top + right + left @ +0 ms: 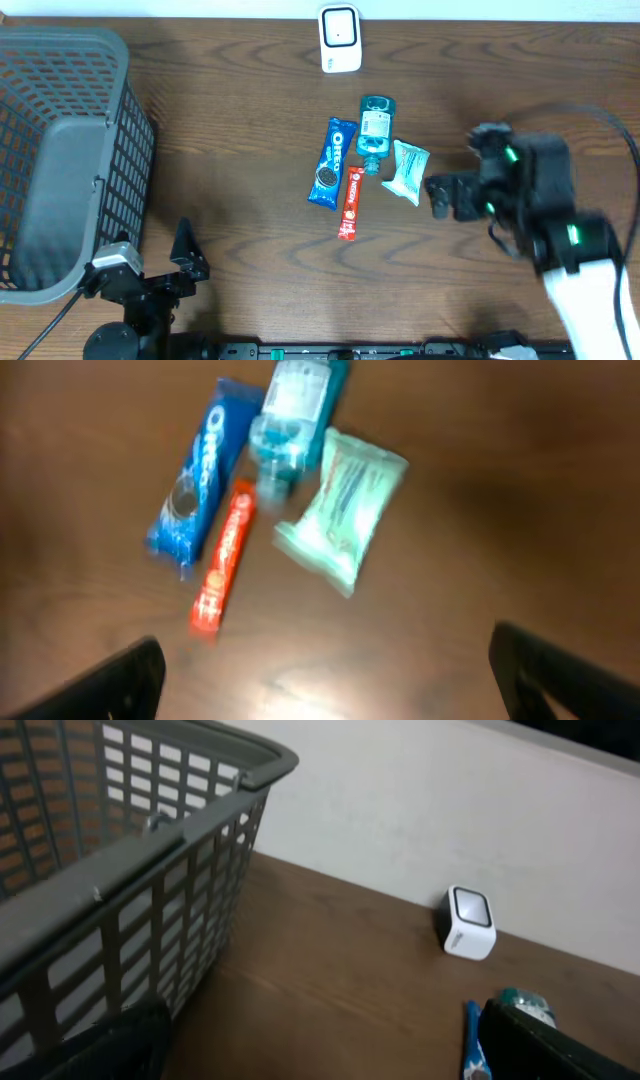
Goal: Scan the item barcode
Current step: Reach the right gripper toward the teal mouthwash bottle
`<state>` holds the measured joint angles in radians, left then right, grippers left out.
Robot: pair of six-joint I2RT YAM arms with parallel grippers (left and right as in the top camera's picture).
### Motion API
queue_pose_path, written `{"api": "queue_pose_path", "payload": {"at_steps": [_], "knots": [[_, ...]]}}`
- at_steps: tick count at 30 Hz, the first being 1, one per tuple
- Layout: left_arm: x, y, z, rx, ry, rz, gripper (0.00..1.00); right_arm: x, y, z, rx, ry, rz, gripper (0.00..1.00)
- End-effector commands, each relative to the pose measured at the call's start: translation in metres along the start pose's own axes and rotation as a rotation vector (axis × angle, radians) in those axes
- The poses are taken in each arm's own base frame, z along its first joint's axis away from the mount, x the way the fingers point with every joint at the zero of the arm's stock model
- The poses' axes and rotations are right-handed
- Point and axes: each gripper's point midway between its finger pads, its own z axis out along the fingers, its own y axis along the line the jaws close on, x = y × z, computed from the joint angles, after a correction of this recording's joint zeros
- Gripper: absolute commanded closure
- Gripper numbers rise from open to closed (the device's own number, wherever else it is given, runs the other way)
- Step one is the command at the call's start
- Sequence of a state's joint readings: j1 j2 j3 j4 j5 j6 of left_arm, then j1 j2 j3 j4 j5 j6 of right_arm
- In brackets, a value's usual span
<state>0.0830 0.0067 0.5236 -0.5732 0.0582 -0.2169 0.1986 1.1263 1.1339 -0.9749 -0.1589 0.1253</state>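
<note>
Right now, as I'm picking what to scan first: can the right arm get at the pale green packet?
Probably yes. The right gripper stands open just to the right of the pale green packet, which lies at the right edge of the items with nothing between them. Only the blue bottle crowds its far side.

- the basket (130, 110) stands at the left end of the table (240, 120);
- the barcode scanner (340, 40) sits at the far edge, near the middle;
- before the scanner lies a cluster: the Oreo pack (332, 162) leftmost; the bottle (375, 132) just right of it, further back; the wipes packet (408, 170) rightmost;
- the stick sachet (351, 203) lies nearest, just before the bottle's cap, beside the Oreo pack;
- the right gripper (438, 197) hangs just right of the wipes packet, apart from it
</note>
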Motion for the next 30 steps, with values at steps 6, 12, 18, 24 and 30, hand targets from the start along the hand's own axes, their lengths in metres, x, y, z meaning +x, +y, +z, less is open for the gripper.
{"api": "queue_pose_path", "payload": {"at_steps": [6, 12, 18, 24, 30], "knots": [[0.017, 0.003, 0.003, -0.006, 0.064, -0.007, 0.02, -0.039, 0.042, 0.052, -0.135, 0.148, -0.010, 0.01], [0.032, 0.007, 0.002, -0.024, 0.122, -0.007, 0.02, -0.048, 0.051, 0.112, -0.171, 0.191, 0.084, 0.01], [0.041, 0.010, 0.000, -0.035, 0.160, -0.007, 0.02, -0.068, 0.031, 0.148, -0.023, 0.251, 0.182, 0.01], [0.043, 0.010, 0.000, -0.037, 0.168, -0.007, 0.02, -0.109, 0.023, 0.156, 0.065, 0.238, 0.164, 0.01], [0.051, 0.013, -0.002, -0.047, 0.201, -0.008, 0.02, -0.120, 0.034, 0.156, 0.010, 0.205, 0.144, 0.01]]}}
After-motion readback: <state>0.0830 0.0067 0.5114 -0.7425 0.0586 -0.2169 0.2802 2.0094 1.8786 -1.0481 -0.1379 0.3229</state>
